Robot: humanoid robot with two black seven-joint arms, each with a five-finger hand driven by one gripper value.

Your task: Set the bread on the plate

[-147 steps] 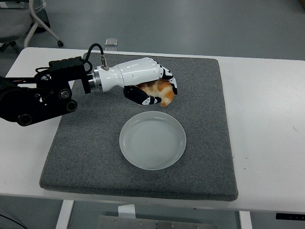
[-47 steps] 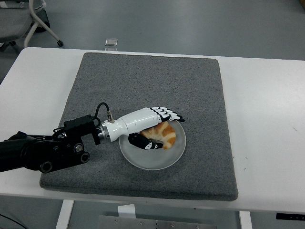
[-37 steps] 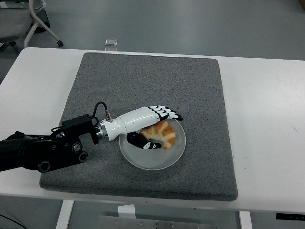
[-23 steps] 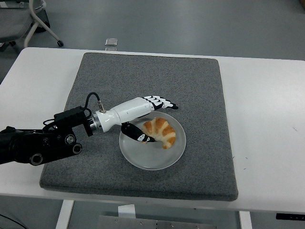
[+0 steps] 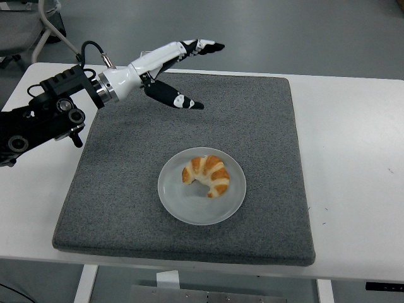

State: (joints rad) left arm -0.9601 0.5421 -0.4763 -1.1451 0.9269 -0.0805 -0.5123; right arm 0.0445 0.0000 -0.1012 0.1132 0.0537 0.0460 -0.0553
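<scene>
Left hand [image 5: 173, 72] open — one bread [image 5: 206, 175] on one plate [image 5: 183, 208].

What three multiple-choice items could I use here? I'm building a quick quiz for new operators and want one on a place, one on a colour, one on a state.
1. Where does the bread lie?
A. on the plate
B. on the bare mat
C. in the robot hand

2. What colour is the mat under the plate?
A. blue
B. dark grey
C. red

3. How is the left robot hand?
A. closed on the bread
B. flat on the plate
C. open and empty, over the mat's far left part

Answers:
1. A, the croissant-shaped bread sits inside the white plate's rim.
2. B, the mat is a dark grey pad on the white table.
3. C, its fingers are spread with nothing between them, well clear of the plate.
</scene>
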